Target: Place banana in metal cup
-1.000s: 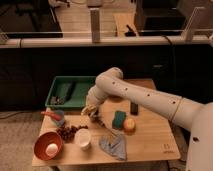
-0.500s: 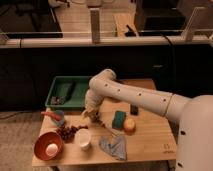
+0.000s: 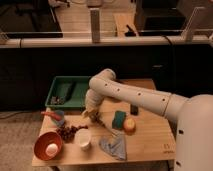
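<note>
There is only the one camera view, looking across a wooden table from the front. The white arm reaches in from the right, bends at its elbow over the back of the table and points down, so the gripper hangs low over the tabletop near the middle. Whether it is apart, together or clamped on something I cannot tell.

A small pale-yellow shape right at the gripper's tip looks like the banana; I cannot make out whether it is held or lying on the wood.

The metal cup stands to the gripper's left, near but apart from it, with something red at its left rim. Behind the gripper sits a green tray. In front of it and a little left lie dark grapes, and beyond those a red bowl holding a pale egg-like thing. A white cup stands just in front of the gripper. To its right are a green sponge and, touching the sponge, a round orange fruit. A grey-blue cloth lies in front, to the right.
</note>
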{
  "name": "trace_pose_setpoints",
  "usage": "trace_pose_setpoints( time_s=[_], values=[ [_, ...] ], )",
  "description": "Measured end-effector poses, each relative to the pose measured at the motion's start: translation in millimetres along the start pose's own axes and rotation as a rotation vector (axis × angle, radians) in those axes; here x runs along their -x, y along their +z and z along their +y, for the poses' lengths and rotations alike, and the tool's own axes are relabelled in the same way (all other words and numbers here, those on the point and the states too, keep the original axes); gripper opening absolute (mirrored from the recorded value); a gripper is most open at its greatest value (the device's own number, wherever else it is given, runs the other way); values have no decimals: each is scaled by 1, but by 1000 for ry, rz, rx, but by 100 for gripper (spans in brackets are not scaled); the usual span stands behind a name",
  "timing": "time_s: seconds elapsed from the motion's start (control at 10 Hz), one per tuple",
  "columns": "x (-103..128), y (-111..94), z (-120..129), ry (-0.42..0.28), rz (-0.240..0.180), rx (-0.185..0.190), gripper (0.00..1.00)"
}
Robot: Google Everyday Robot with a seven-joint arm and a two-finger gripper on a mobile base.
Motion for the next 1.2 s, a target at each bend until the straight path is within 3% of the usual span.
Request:
trace_pose_setpoints(
  time_s=[0.2, 0.3, 0.7, 0.8, 1.1, 1.2],
  values=[
    [0, -1, -1, -4, 7, 3, 74],
    [-1, -1, -2, -6, 13, 8, 79],
    [4, -15, -9, -63, 43, 36, 80],
    [8, -22, -13, -101, 52, 42, 80],
    [40, -45, -41, -336, 62, 27, 80],
    [43, -47, -45, -370, 66, 21, 80]
  ],
)
